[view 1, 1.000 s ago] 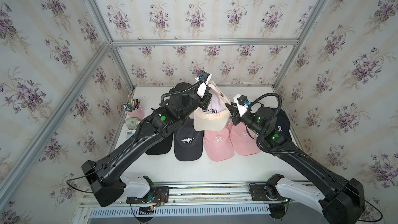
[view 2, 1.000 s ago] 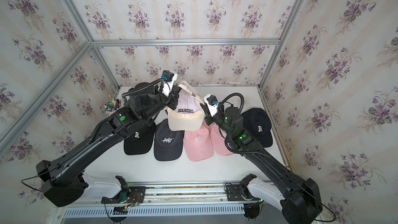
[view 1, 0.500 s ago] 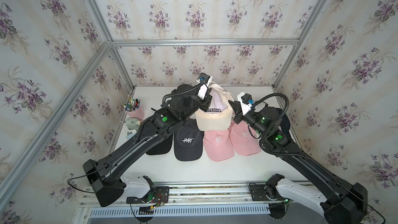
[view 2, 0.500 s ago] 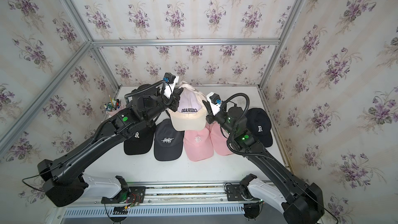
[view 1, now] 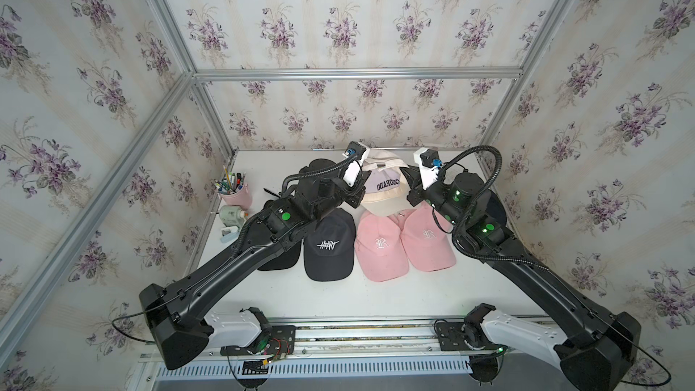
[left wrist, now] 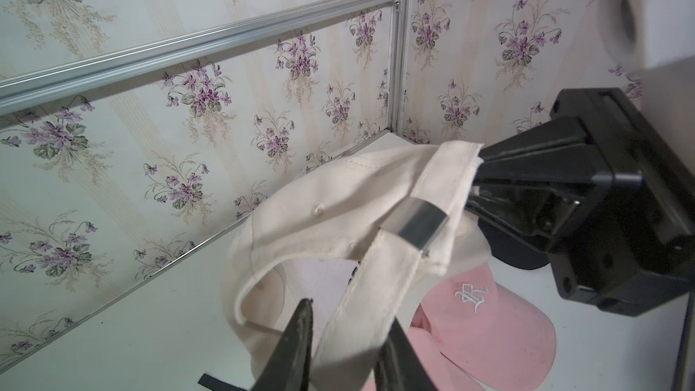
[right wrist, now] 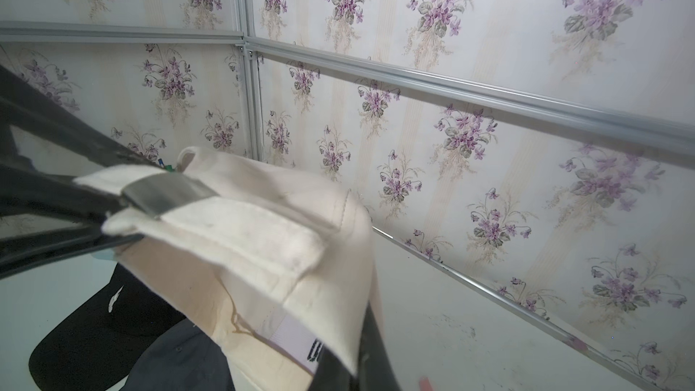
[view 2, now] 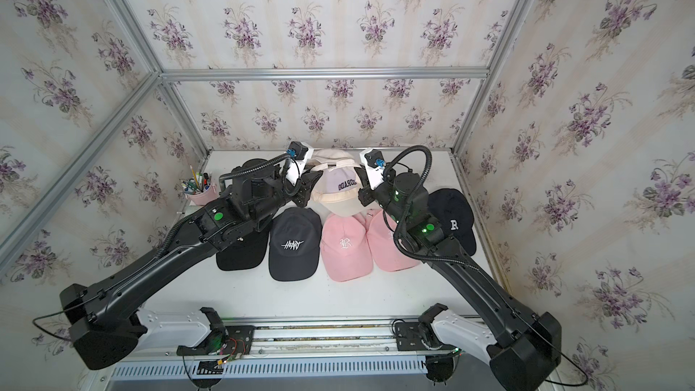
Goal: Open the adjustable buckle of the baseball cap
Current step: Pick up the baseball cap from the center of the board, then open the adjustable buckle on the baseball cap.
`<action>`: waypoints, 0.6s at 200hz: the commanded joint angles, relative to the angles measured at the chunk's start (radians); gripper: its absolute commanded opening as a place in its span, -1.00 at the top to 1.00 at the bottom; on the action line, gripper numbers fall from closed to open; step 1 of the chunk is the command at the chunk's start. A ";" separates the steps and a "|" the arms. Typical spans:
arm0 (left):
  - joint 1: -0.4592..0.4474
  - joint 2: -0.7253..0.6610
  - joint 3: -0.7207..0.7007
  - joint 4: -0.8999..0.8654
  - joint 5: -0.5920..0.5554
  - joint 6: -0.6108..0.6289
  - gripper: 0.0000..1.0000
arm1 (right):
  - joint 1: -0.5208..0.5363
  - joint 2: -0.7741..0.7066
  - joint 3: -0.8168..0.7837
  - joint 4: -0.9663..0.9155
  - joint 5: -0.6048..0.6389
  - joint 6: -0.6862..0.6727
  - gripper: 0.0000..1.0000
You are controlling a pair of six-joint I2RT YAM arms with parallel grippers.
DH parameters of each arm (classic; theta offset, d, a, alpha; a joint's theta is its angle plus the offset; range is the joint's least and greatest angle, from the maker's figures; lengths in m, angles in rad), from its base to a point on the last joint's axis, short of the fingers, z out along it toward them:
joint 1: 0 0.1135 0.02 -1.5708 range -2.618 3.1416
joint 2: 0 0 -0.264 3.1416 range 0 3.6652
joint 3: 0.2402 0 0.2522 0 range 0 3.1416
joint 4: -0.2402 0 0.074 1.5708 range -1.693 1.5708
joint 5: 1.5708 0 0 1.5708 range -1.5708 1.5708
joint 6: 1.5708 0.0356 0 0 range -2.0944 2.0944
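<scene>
The cream baseball cap [view 1: 383,186] [view 2: 338,189] hangs between both grippers above the back of the table. Its fabric strap runs through the metal buckle [left wrist: 417,225] [right wrist: 165,191]. My left gripper [left wrist: 349,314] [view 1: 359,188] has its jaws apart, and the strap lies loosely between them, below the buckle. My right gripper [left wrist: 477,178] [view 1: 408,178] is shut on the cap's back edge beside the buckle. In the right wrist view the cap's fabric covers most of that gripper's fingers [right wrist: 372,351].
A dark cap lettered HEART [view 1: 329,244], two pink caps [view 1: 380,248] [view 1: 428,242], a navy R cap [view 2: 451,220] and a black cap [view 2: 240,253] lie in a row on the white table [view 1: 338,295]. A pink pen cup [view 1: 235,191] stands at the left wall.
The left gripper's jaws have parted around the strap. The right gripper has closed fully on the cap's edge, and the cap has shifted slightly right and back.
</scene>
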 commanded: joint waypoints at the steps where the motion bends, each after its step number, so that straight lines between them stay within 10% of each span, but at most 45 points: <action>1: 0.001 -0.011 -0.008 -0.003 0.025 -0.016 0.39 | 0.002 0.016 0.031 -0.021 0.013 0.031 1.00; 120: -0.013 0.028 0.098 -0.071 0.183 -0.034 -0.03 | 0.001 0.043 0.060 -0.055 0.009 0.046 1.00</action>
